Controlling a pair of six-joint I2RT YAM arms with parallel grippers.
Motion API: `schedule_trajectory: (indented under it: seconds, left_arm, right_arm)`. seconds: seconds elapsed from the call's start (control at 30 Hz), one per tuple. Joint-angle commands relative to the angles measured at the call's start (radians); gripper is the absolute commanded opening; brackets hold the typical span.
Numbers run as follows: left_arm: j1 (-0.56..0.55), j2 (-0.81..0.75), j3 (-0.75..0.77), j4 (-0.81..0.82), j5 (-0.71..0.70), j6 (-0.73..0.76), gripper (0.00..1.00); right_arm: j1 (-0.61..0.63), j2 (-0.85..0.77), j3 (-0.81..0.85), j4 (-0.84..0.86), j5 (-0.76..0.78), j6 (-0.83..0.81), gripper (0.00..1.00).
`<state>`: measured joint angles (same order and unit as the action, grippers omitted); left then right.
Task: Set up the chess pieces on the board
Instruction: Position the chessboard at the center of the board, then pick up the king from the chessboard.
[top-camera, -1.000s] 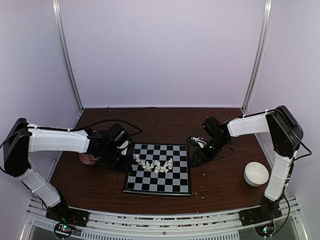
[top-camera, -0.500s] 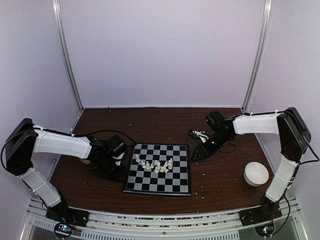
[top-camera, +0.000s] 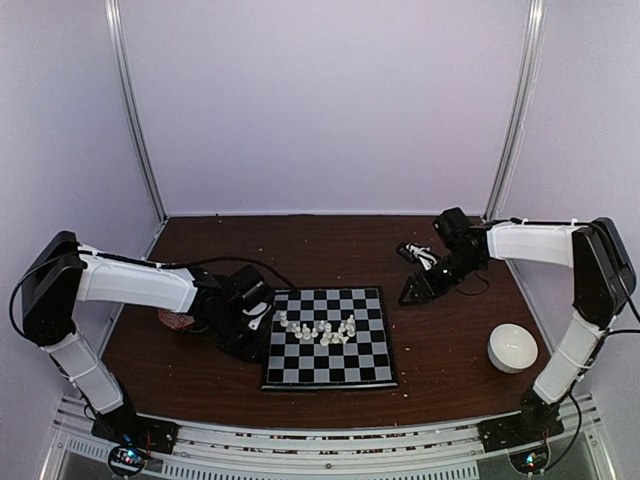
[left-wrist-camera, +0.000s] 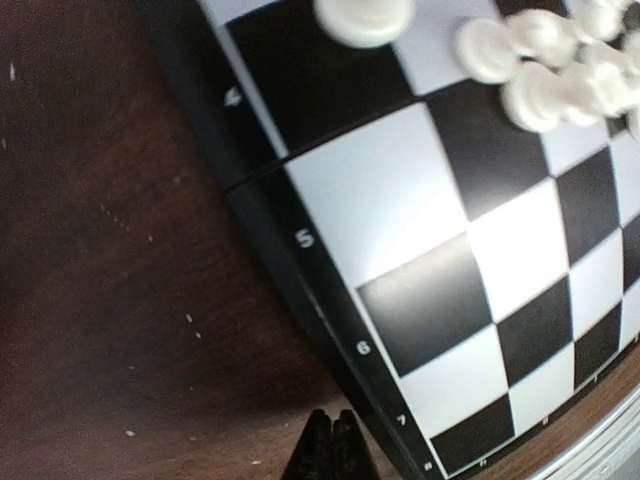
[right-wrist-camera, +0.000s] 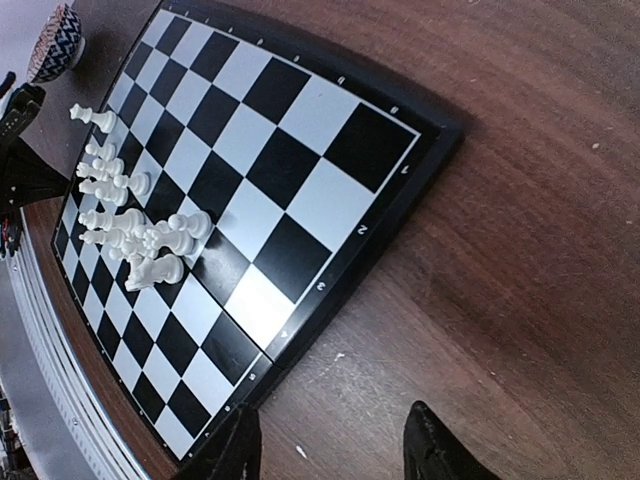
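The chessboard (top-camera: 345, 365) lies flat at the table's middle, slightly turned. Several small white chess pieces (top-camera: 322, 330) stand and lie bunched along its middle rows. My left gripper (top-camera: 257, 340) is shut and empty, low on the table against the board's left rim. In the left wrist view its tips (left-wrist-camera: 328, 448) sit right beside the black rim (left-wrist-camera: 300, 300), with pieces (left-wrist-camera: 530, 80) at the top. My right gripper (top-camera: 412, 292) is open and empty just off the board's far right corner. In the right wrist view, the gripper (right-wrist-camera: 335, 450) hangs over bare wood beside the board (right-wrist-camera: 300, 190) and pieces (right-wrist-camera: 130, 225).
A white bowl (top-camera: 512, 347) stands at the right near the front. A patterned bowl (top-camera: 173, 320) sits left of the left gripper and shows in the right wrist view (right-wrist-camera: 55, 40). A cable (top-camera: 418, 254) lies behind the right gripper. Pale crumbs dot the wood.
The board has slid to the right and turned a little, with my shut left gripper following at its left rim. My right gripper has drawn back to the right and away.
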<state>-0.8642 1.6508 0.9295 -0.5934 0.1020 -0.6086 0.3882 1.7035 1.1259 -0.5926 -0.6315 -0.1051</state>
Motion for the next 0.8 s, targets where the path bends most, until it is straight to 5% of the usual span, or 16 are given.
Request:
schedule_trajectory:
  seconds: [0.0, 0.1, 0.2, 0.37, 0.5, 0.6, 0.77]
  left_arm:
    - [-0.002, -0.058, 0.122, -0.128, -0.041, 0.145, 0.17]
    - [-0.002, -0.08, 0.202, -0.186, -0.106, 0.222, 0.48]
    - [0.006, -0.049, 0.293, -0.21, -0.167, 0.29, 0.63]
    - [0.063, 0.078, 0.458, -0.25, -0.136, 0.34, 0.66]
    - [0.086, 0.146, 0.539, -0.274, -0.091, 0.355, 0.59]
    - [0.086, 0.176, 0.57, -0.283, -0.041, 0.37, 0.55]
    - [0.087, 0.223, 0.591, -0.293, -0.021, 0.363, 0.43]
  right_arm:
    - [-0.042, -0.086, 0.036, -0.083, -0.01, -0.095, 0.52]
    - [-0.064, -0.178, 0.045, -0.116, 0.028, -0.156, 0.6]
    - [-0.066, -0.29, 0.032, -0.122, 0.125, -0.209, 0.68]
    - [-0.073, -0.458, -0.075, -0.064, 0.154, -0.241, 0.71]
    - [-0.079, -0.527, -0.252, 0.028, 0.115, -0.336, 0.75]
    - [-0.084, -0.516, -0.244, 0.028, 0.201, -0.355, 0.81]
    - [-0.086, -0.482, -0.222, 0.023, 0.122, -0.357, 0.77]
